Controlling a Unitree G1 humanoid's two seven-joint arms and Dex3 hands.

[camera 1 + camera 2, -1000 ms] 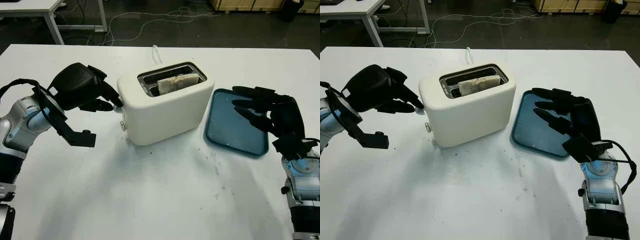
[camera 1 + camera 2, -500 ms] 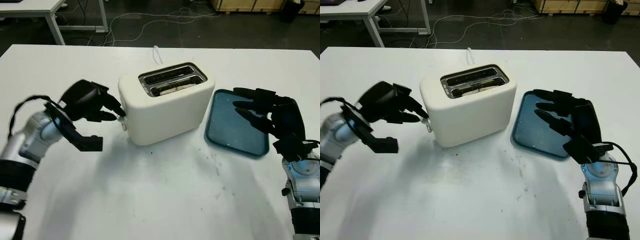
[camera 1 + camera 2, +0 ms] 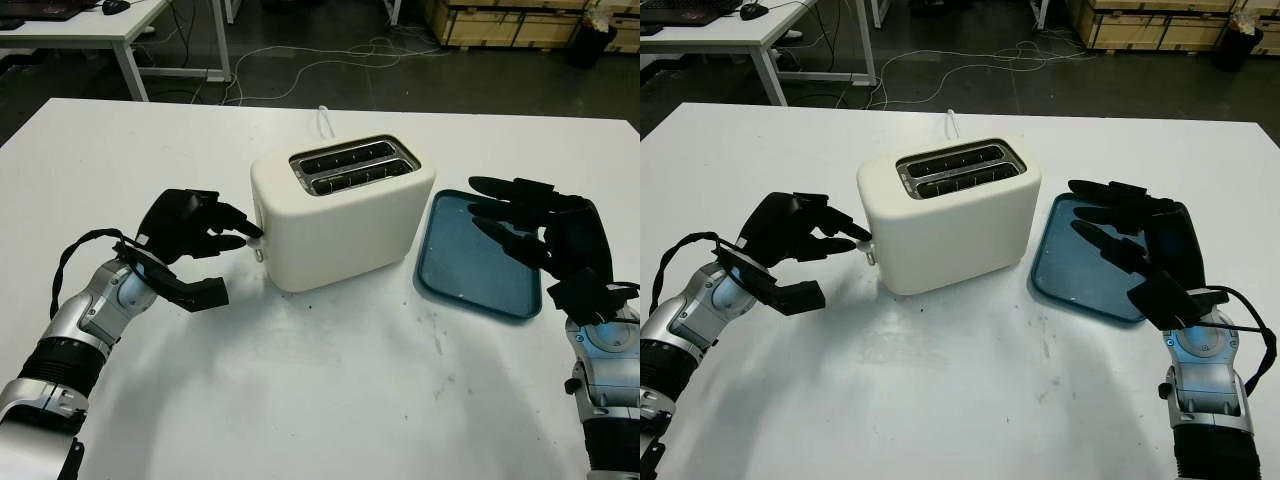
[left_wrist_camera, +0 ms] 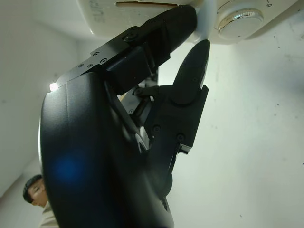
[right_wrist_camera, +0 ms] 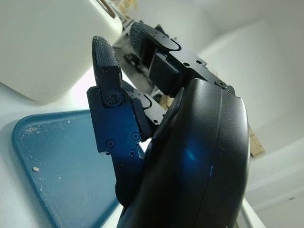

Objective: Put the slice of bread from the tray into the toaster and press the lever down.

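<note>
room: lab floor with cables behind, white table (image 3: pixel 330 400)
toaster (image 3: pixel 345 215): cream, mid-table, slots look dark, bread not visible above the rim, judged sunk inside
tray (image 3: pixel 480 260): blue, just right of toaster, only crumbs in it
lever (image 3: pixel 258 232): small white tab on toaster's left end, low position
left hand (image 3: pixel 190 228): at toaster's left end, fingers (image 4: pixel 187 78) curled on the lever, tips touching it
right hand (image 3: pixel 545 235): over the tray, holding nothing, released
step: lever press, looks near bottom
tip: push straight down until it latches, don't shove the toaster sideways
</note>
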